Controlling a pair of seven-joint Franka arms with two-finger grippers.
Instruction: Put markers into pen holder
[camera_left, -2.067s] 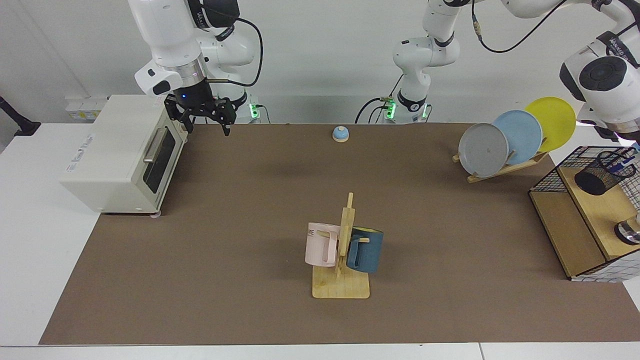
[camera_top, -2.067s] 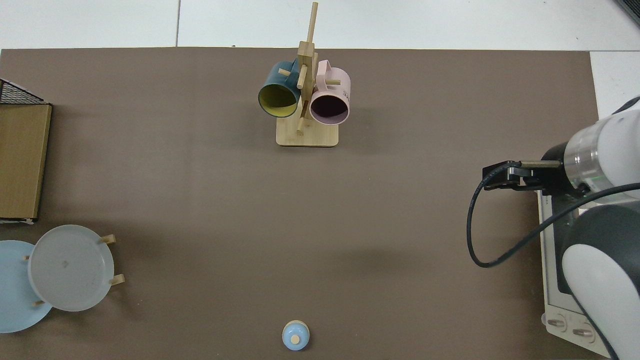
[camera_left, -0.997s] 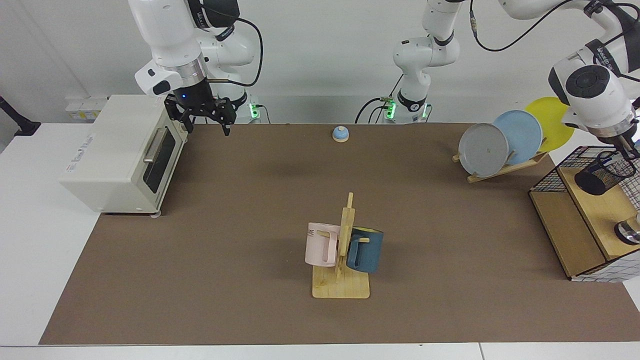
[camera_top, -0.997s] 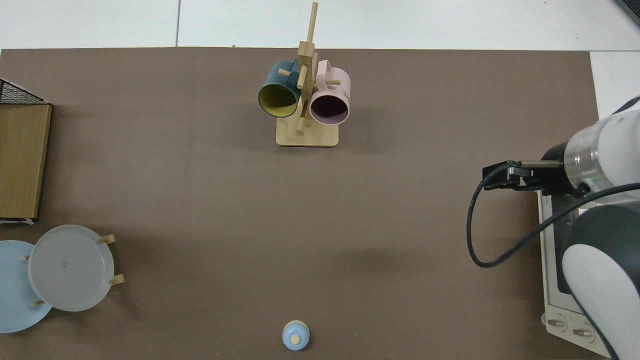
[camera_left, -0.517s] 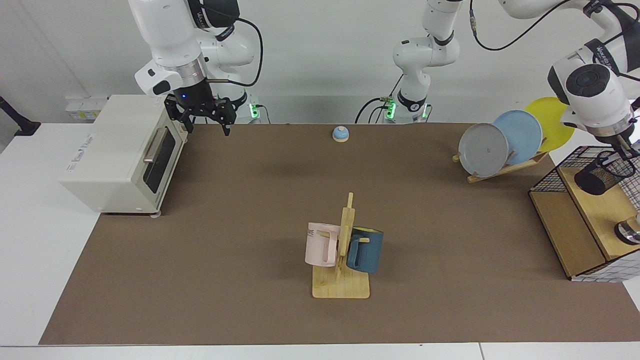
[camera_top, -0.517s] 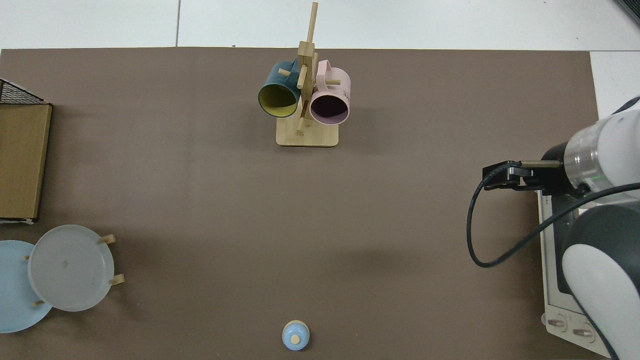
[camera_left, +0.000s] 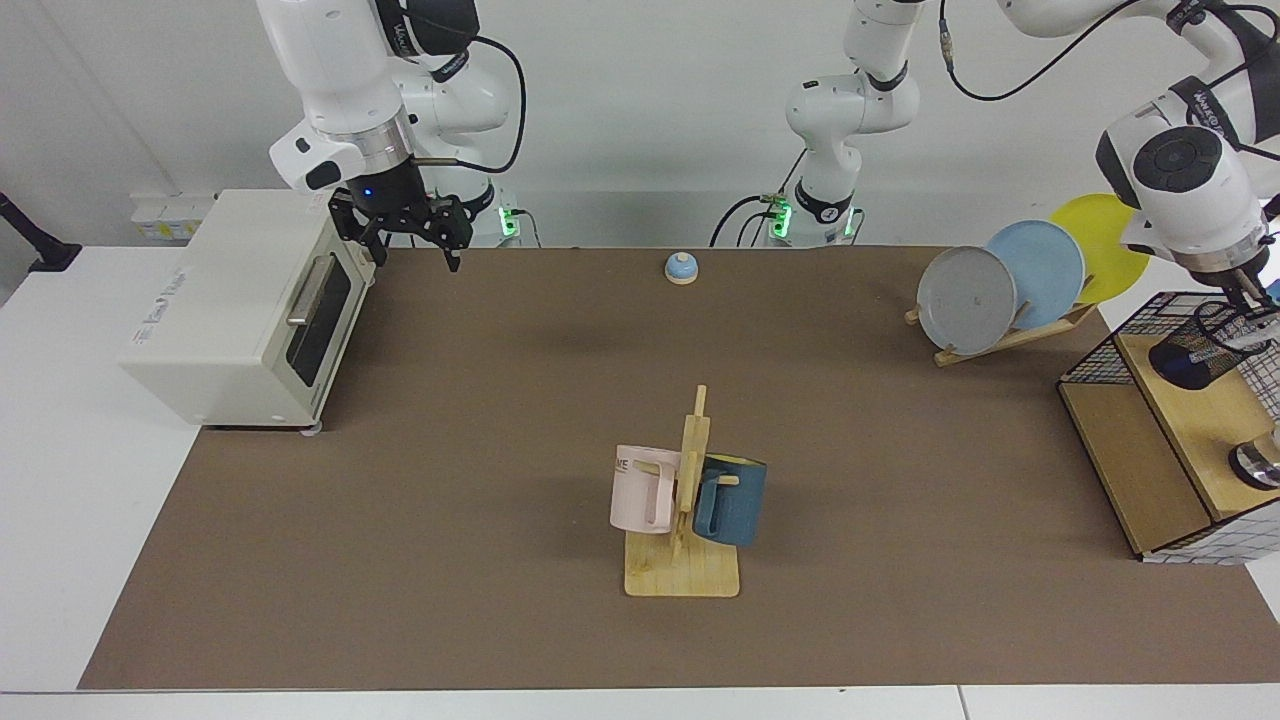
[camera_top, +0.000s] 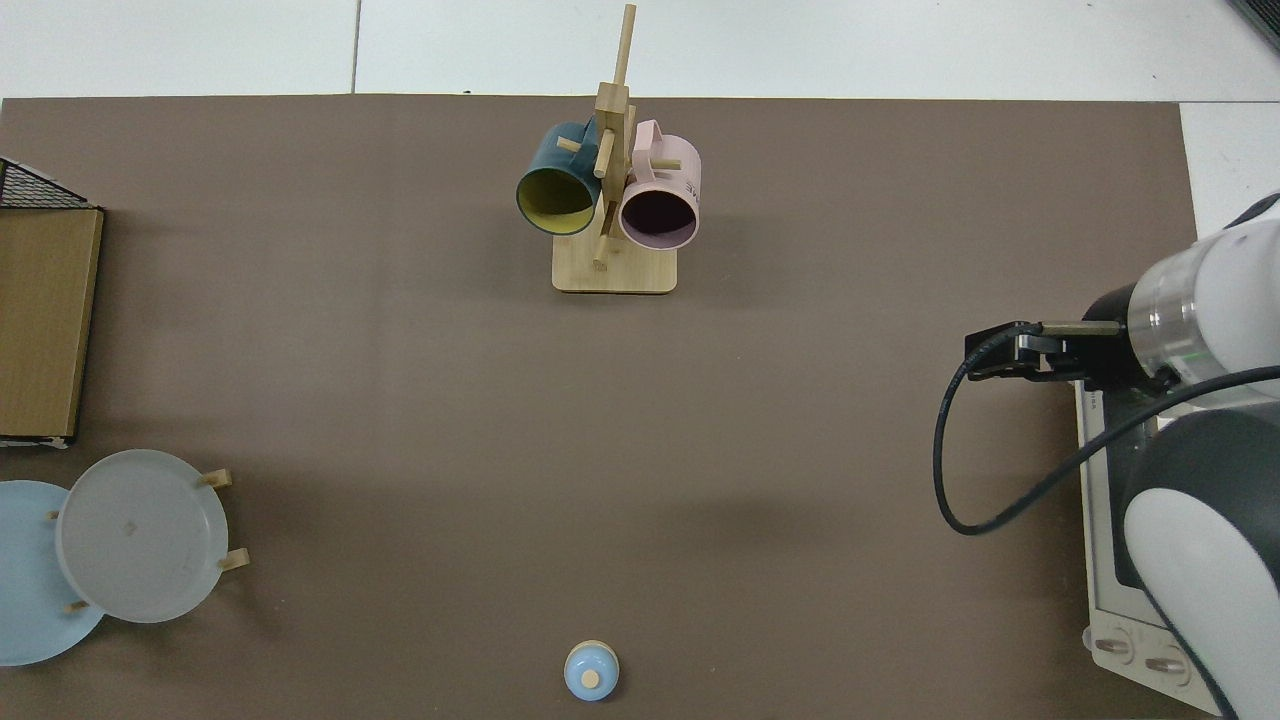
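Both tools appear in the facing view. At that view's far right edge the left tool (camera_left: 1250, 300) hangs directly over the pen holder (camera_left: 1205, 345), a small black mesh cup lying tilted on the wooden shelf (camera_left: 1200, 410) inside a black wire basket frame (camera_left: 1095, 350). Whether this tool's fingers are spread or pressed together cannot be told, as it is mostly cut off at the edge. A pale marker (camera_left: 1245, 335) lies across the cup's mouth, its blue end near the frame's edge; whether the tool is touching it is unclear.

Across the table (camera_left: 500, 450), the right tool (camera_left: 405, 235) waits in the air just beside the white toaster oven (camera_left: 240, 310), its dark fingers spread apart and holding nothing. From above, the same right tool (camera_top: 1020, 350) shows at the brown mat's edge, a black cable looping under it.

At the table's centre a wooden mug tree (camera_left: 685, 520) carries a pink mug (camera_left: 640, 490) and a dark blue mug (camera_left: 730, 500). A small blue bell (camera_left: 681, 267) sits near the far edge. Grey, blue and yellow plates (camera_left: 1035, 270) stand in a wooden rack next to the wire frame.
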